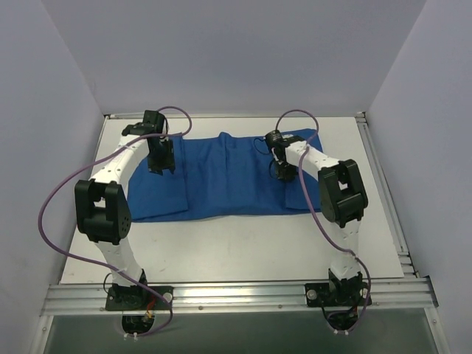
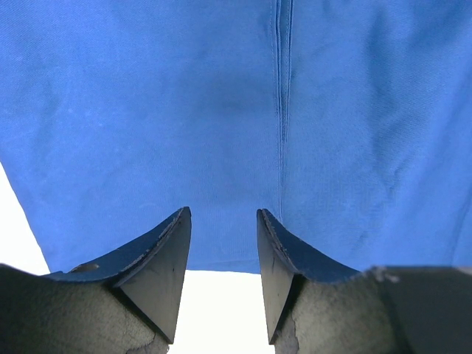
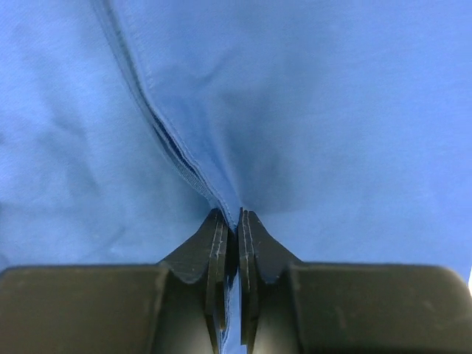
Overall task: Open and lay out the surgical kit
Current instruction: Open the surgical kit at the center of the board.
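The large blue cloth wrap (image 1: 221, 177) lies folded across the middle of the white table. My left gripper (image 1: 160, 164) is open and hovers over the wrap's left part; in the left wrist view its fingertips (image 2: 177, 228) frame the cloth's near edge (image 2: 221, 147) with nothing between them. My right gripper (image 1: 284, 171) is shut on a hemmed fold of the blue wrap (image 3: 221, 110), and the cloth edge runs down between the jaws. The steel tray and the scissor-like instruments are hidden or out of view.
The white table (image 1: 236, 243) shows in front of the wrap. Grey walls (image 1: 44, 110) close in the left, back and right sides. An aluminium rail (image 1: 236, 295) runs along the near edge by the arm bases.
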You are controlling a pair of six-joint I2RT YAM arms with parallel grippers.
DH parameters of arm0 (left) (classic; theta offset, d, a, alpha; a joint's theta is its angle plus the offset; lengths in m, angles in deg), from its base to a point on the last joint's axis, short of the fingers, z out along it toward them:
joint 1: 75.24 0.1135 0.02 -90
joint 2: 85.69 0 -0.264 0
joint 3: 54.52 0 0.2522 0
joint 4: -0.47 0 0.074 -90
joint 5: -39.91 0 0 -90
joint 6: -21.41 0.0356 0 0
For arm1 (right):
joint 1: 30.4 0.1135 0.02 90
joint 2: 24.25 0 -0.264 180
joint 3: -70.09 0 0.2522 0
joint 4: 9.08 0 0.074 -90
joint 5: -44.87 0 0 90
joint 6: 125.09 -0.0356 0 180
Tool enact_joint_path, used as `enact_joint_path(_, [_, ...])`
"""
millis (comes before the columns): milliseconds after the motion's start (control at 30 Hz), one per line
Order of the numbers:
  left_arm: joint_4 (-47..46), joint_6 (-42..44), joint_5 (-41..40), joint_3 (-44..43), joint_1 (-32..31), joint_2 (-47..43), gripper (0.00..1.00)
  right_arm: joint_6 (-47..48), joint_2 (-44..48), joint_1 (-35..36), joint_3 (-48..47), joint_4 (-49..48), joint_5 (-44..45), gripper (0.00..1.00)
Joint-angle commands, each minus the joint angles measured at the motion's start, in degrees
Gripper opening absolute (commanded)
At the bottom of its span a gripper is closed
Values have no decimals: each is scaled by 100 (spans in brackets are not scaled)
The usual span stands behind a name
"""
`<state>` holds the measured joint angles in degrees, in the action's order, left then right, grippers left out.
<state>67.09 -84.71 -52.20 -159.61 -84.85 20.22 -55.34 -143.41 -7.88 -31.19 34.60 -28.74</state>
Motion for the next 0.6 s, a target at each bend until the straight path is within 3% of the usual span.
enact_joint_path(0, [-188,-14,-53,45,29,-308,50,56,357,-466,-291,550,506,0])
enact_joint_path(100, [-285,-5,-53,150,29,-281,50,153,655,-1011,-291,665,866,0])
enact_joint_path(333, [-364,-58,-87,2,-50,105,52,407,1096,-2997,-414,903,1841,0])
enact_joint_path(367, [-382,-93,-149,-25,-59,149,56,408,1105,-3113,-432,902,1860,7])
enact_joint_path(400, [-486,-154,-202,-51,-68,219,58,373,1079,-3227,-449,911,1869,29])
enact_joint_path(500, [-610,-348,-316,-139,-94,439,61,294,1078,-3246,-616,1052,1904,58])
enact_joint_path(567, [-541,-374,-395,-402,-199,736,62,267,1166,-3045,-782,1096,1799,73])
